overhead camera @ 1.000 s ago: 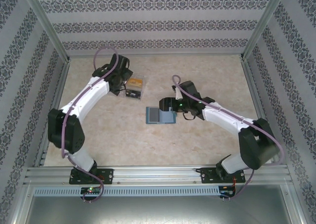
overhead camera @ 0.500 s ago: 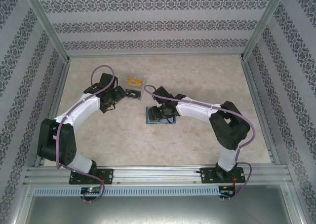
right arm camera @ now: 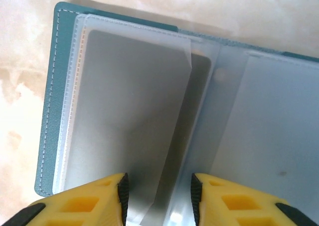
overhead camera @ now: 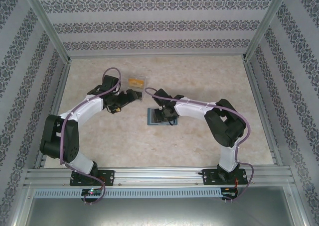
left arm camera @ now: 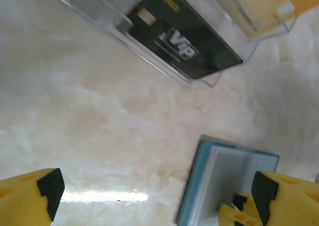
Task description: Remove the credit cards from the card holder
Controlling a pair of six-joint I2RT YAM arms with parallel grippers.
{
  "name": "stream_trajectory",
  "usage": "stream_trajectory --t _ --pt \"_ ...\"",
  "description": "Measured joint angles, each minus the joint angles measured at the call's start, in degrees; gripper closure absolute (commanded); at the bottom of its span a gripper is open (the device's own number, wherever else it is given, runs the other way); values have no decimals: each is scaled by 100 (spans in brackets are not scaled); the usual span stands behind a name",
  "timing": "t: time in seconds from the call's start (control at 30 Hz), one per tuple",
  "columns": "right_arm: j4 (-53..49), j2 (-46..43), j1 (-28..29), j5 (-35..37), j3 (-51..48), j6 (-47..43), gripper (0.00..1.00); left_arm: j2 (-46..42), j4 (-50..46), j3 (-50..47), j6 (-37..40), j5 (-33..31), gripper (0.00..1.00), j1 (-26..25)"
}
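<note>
Pale marbled beige tabletop (overhead camera: 209, 81), walled on three sides by striped patterned panels (overhead camera: 159, 22), carried everything of the task near its middle. Largest among these was the small blue-grey folding card holder (overhead camera: 152, 119), lying open and flat with its clear plastic sleeves upward; the right wrist view showed its stitched cover (right arm camera: 50, 111) and the left wrist view its corner (left arm camera: 199, 186). Behind it and to the left sat a clear plastic tray (left arm camera: 219, 76) holding a black card marked VIP (left arm camera: 184, 42), with an orange-gold card (overhead camera: 135, 80) beside that. The right gripper (right arm camera: 159, 196) stood directly over the holder, jaws partly apart and clamping nothing, straddling the free edge of a silvery grey card (right arm camera: 129, 101) in its sleeve. That card's long axis ran away from the fingertips, roughly parallel to the holder's spine, so the jaws would close across a thin edge; whether the pads touched the sleeve could not be told. The left gripper (left arm camera: 157, 188) hung wide open and empty between tray and holder, clearly the farther of the two from the grey card.
</note>
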Motion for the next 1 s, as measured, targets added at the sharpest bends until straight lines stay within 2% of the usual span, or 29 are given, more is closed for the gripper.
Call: stream_trajectory --t 0.23,0.37,0.67,0.8,1.0 --pt "142 -2 -120 -155 -120 7 67 417 339 4 7 973 18 -168" --pt "254 -42 -190 -271 -214 46 70 638 601 57 -59 1410 31 -402" --pt "442 -107 -278 -452 -358 105 73 1244 870 433 -190 1781 55 -837" --pt "479 -120 -299 -490 -391 107 73 1478 870 608 -214 1799 59 -907" --pt "518 -131 -299 -494 -417 107 73 1707 780 837 -212 1788 59 -986"
